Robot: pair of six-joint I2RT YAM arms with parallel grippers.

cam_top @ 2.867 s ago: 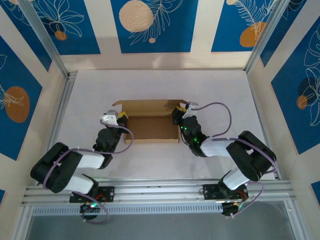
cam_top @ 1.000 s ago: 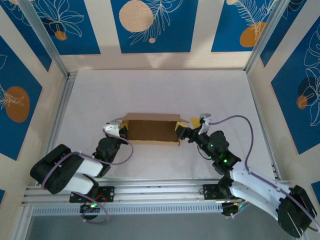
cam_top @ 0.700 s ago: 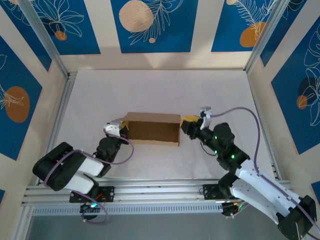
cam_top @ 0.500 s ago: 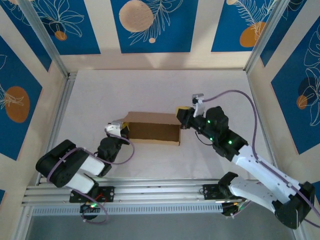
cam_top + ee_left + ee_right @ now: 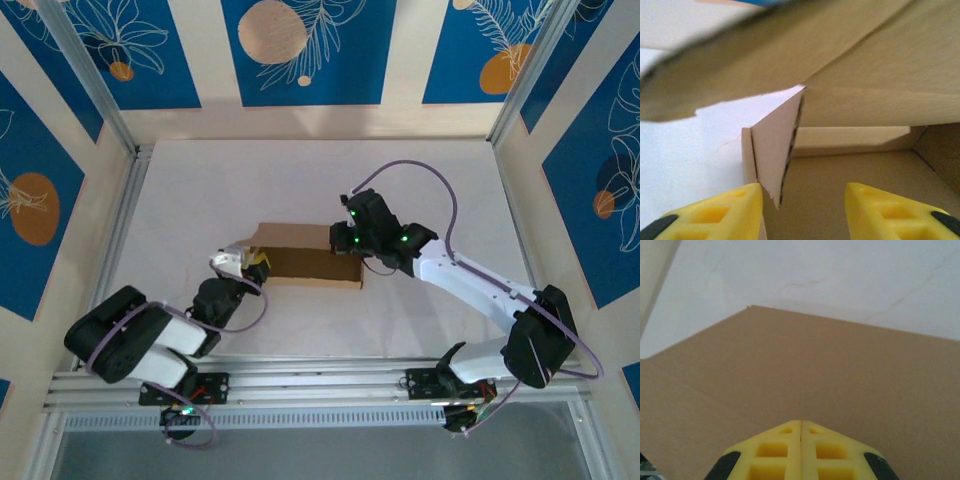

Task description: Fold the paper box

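The paper box (image 5: 300, 262) sits mid-table. The right gripper (image 5: 801, 424), fingers together and empty, rests on its lid (image 5: 790, 370) at 3 o'clock. The left gripper (image 5: 802, 197), half-spread at 9 o'clock, grips nothing. The side flap (image 5: 775, 150) could jam and buckle the lid.

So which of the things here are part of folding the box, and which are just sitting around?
Part of the job: paper box, left gripper, right gripper.
Just surroundings: table, patterned wall panels, metal rails.

A robotics lab cell: a white table (image 5: 300, 180) boxed in by blue leaf-print panels (image 5: 345, 60) on aluminium extrusion framing (image 5: 91, 80).
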